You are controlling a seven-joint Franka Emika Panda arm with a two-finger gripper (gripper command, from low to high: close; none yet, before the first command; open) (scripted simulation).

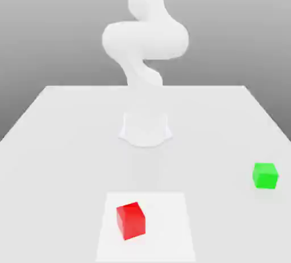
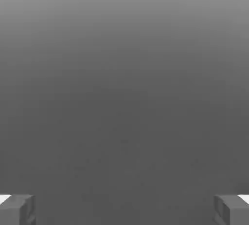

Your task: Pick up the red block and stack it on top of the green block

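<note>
Desk (image 1: 62, 171), pale and smooth, extends from the exterior view's left to its right around the white square (image 1: 167, 227), which serves as the landmark for all positions given below. Its far edge runs well behind the square, and its two side edges draw together toward that far edge.

Red block (image 1: 131, 221), the item to be stacked, rests on the white square, on the part toward the exterior view's left. It is turned at an angle to the square's edges, with a top face and two side faces exposed; the wider side face is brighter than the narrow one beside it.

Robot arm (image 1: 146, 40), white, stands on the desk beyond the white square, with its base (image 1: 145, 130) directly behind the square's far edge and apart from it. Above the base the arm bends through a broad, rounded section and continues up to the upper border of the exterior view.

Green block (image 1: 265, 176), the intended support, sits directly on the desk, well apart from the white square on the exterior view's right and slightly farther back than the square's far edge. Its front face is bright, its left side somewhat darker.

Claw (image 2: 124, 209), seen in the hand view, has its two fingers spread wide apart, one near each side border, against a grey background (image 2: 124, 83) graded from light to dark.
</note>
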